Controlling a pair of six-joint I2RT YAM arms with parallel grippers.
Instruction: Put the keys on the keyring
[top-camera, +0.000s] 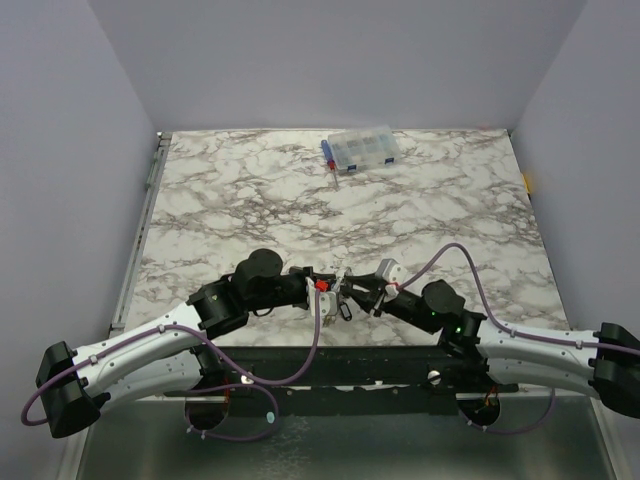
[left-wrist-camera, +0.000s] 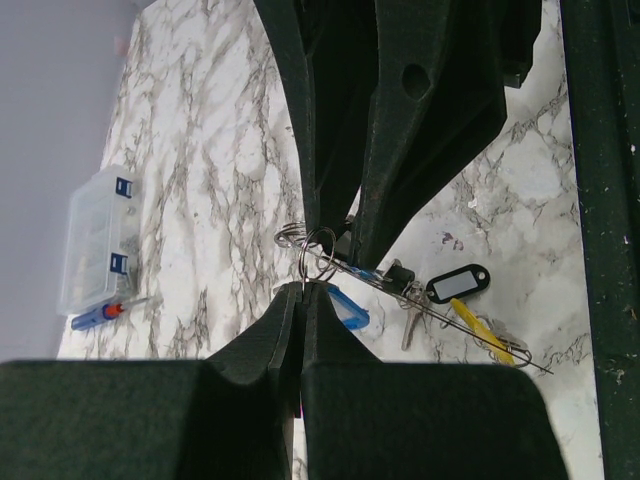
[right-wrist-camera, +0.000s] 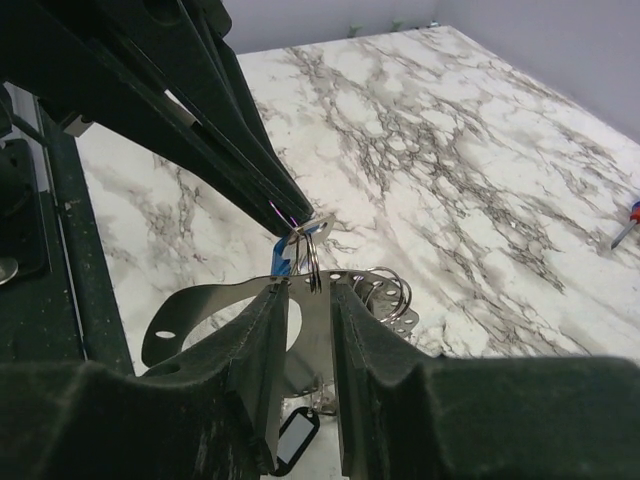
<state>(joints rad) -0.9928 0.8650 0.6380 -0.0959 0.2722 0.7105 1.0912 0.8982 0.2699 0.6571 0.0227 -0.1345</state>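
Note:
My two grippers meet at the near middle of the table. My right gripper (top-camera: 347, 290) (right-wrist-camera: 311, 285) is closing on the keyring (right-wrist-camera: 200, 300), a flat silver hoop with small holes, held above the table. My left gripper (top-camera: 322, 288) (left-wrist-camera: 302, 288) is shut on a small split ring (left-wrist-camera: 315, 250) at the hoop's edge, with a blue key tag (left-wrist-camera: 345, 305) just behind its tips. A dark-outlined clear tag (left-wrist-camera: 458, 283), a yellow tag (left-wrist-camera: 480, 330) and a metal key (left-wrist-camera: 410, 320) hang along the hoop. More split rings (right-wrist-camera: 385, 290) sit on the hoop.
A clear compartment box with blue parts (top-camera: 360, 148) stands at the far edge of the marble table (top-camera: 250, 200), with a small red-and-blue screwdriver (top-camera: 330, 165) beside it. The dark table frame (top-camera: 340, 365) runs under both arms.

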